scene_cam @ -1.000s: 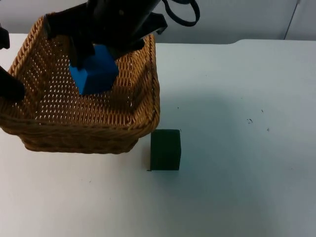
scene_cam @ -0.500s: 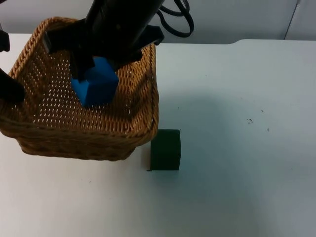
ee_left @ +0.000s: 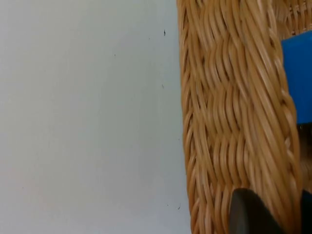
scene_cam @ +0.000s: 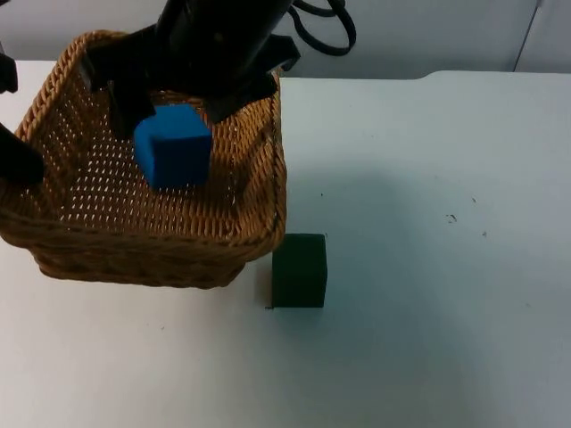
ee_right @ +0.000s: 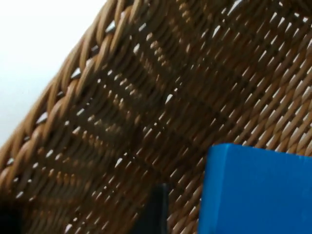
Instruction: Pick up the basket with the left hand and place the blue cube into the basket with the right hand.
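From my seat, the left gripper (scene_cam: pixel 18 160) sits at the worktop's (scene_cam: pixel 428 267) left edge, its jaws clenched on the left rim of the wicker basket (scene_cam: pixel 152 223); in the left wrist view one black fingertip presses the outside of the woven wall (ee_left: pixel 229 122), with bare white surface alongside it. The basket takes up the far-left corner of the worktop, and its near wall seems to ride a little above the surface, though I cannot say for certain that it is lifted. Inside it lies the blue cube (scene_cam: pixel 173 145), towards the far side of the woven floor and apart from the near and right walls. The right gripper (scene_cam: pixel 169 94) hangs over the basket's far rim, directly above the cube, jaws released: one finger stands to the cube's left and the other to its right, neither one pressing its faces as far as I can see. The right wrist view shows the cube's (ee_right: pixel 256 190) blue face against the weave beside a dark fingertip. Just past the basket's near-right corner a dark green cube (scene_cam: pixel 299 270) stands on the worktop, close to the wicker but whether touching I cannot tell. Rightwards from there the white surface runs open to the right edge and the grey partition wall (scene_cam: pixel 428 36) at the far edge.
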`<move>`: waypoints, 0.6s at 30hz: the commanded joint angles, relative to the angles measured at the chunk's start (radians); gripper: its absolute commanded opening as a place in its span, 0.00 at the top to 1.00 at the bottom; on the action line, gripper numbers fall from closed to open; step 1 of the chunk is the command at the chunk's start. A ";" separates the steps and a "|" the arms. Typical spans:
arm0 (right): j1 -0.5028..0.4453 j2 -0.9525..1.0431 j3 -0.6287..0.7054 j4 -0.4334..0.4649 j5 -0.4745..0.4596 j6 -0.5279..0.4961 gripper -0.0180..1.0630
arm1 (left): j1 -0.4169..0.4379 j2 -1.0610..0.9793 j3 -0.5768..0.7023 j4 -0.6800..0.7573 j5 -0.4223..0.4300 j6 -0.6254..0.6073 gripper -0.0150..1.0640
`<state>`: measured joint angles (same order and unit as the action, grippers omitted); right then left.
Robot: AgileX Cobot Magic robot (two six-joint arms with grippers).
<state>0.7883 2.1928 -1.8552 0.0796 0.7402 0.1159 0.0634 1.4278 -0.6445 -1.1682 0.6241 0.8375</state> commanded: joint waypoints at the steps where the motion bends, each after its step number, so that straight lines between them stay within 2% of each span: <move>1: 0.005 -0.051 -0.008 0.000 0.011 -0.024 0.22 | 0.002 -0.012 -0.004 -0.032 0.001 -0.003 0.99; 5: 0.005 -0.119 -0.008 0.000 0.049 -0.067 0.22 | 0.002 -0.012 -0.004 -0.032 -0.019 -0.003 0.99; 8: 0.005 -0.206 -0.008 -0.003 0.132 -0.116 0.22 | 0.002 -0.012 -0.004 -0.034 -0.055 -0.003 0.99; 12: 0.005 -0.272 -0.008 0.006 0.192 -0.146 0.22 | 0.002 -0.012 -0.004 -0.036 -0.073 -0.003 0.99; 18: 0.011 -0.371 -0.008 0.005 0.231 -0.169 0.22 | 0.002 -0.008 -0.004 -0.025 -0.120 0.002 0.99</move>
<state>0.7954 1.8629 -1.8552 0.0796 0.9585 -0.0322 0.0634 1.4278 -0.6445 -1.1699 0.5149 0.8375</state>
